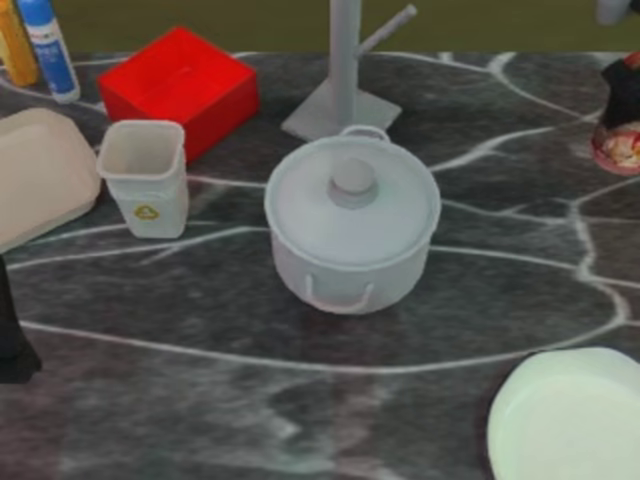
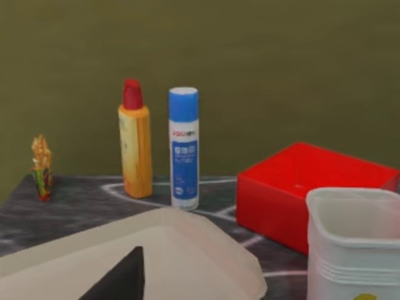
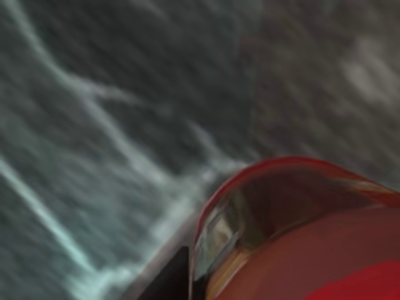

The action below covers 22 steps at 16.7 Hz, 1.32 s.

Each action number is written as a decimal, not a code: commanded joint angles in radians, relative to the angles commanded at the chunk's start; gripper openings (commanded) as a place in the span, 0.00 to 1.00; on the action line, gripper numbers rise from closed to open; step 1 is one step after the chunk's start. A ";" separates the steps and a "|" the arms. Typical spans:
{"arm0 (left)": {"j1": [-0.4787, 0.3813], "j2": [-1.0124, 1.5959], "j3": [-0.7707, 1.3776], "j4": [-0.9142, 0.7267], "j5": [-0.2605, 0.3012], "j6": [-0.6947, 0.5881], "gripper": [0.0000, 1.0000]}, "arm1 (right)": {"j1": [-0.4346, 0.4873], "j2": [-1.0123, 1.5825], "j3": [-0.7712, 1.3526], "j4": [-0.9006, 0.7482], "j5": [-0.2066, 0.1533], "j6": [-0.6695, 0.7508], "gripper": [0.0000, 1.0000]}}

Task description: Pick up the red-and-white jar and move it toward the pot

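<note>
Small red-and-white printed jar (image 1: 622, 140) at table's far right edge, partly cut off, apparently tilted; our right gripper (image 1: 622, 82) above it, finger state unreadable. One pale grey lidded pot (image 1: 351, 222) upright at centre, well apart. Left arm (image 1: 14, 340) parked at left edge.

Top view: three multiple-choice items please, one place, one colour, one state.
1. Where is the red-and-white jar?
A. at the table's right edge, apart from the pot
B. on the pot's lid
C. at the table's left edge
2. What colour is the square box?
A. blue
B. red
C. green
3. The pot's lid is:
A. on the pot
B. lying on the table
C. missing

1 A: the jar sits far right, right gripper over it, bare table between it and the pot.
2 B: the box is plainly red.
3 A: the knobbed lid covers the pot.
</note>
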 joint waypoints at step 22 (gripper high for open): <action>0.000 0.000 0.000 0.000 0.000 0.000 1.00 | 0.181 -0.330 -0.550 0.282 0.141 0.527 0.00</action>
